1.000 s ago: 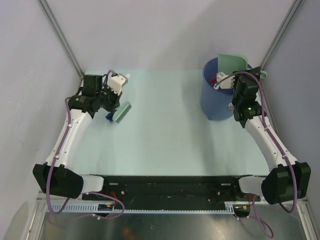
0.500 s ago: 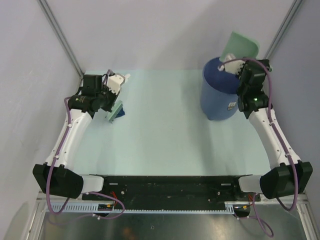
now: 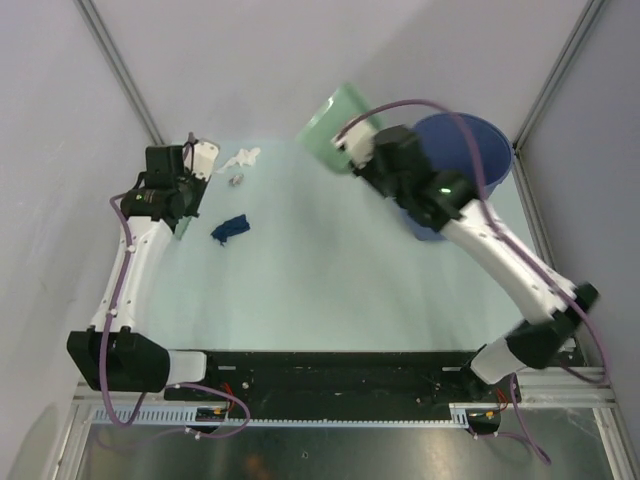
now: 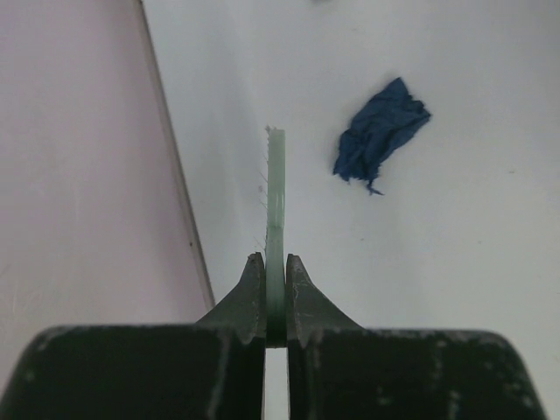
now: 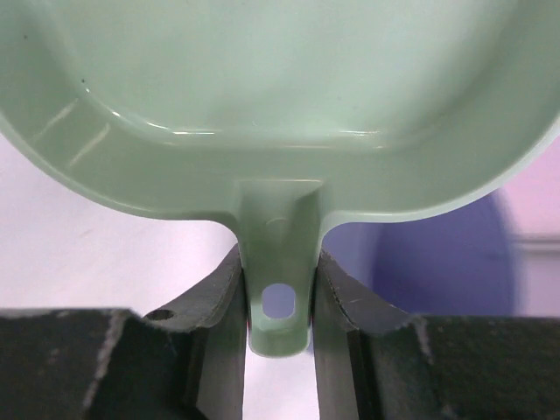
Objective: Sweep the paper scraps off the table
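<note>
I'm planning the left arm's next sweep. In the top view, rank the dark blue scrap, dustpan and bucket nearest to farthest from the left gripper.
From the left gripper:
1. dark blue scrap, close, to its right.
2. dustpan, held aloft, back middle.
3. bucket, back right corner.

- Left arm (image 3: pixel 130 270): slim white tubular links between chunky matte-black joint housings, ending in a rounded black shoulder block (image 3: pixel 115 360) at the base.
- Right arm (image 3: pixel 500 262): the same white links and black housings, with a small green light (image 3: pixel 443 186) glowing on the housing nearest the wrist.
- Thin purple cables (image 3: pixel 415 101) follow each arm (looser at the wrist ends).
- White plastic wrist piece (image 3: pixel 205 153) above the left fingers.
- Left gripper (image 4: pixel 273 267): two black tapered fingers on a wide, faintly scuffed black block.
- Right gripper (image 5: pixel 278 293): dark grey curved fingers on a black body, with a small round hole (image 5: pixel 157 314) in its left half.
</note>
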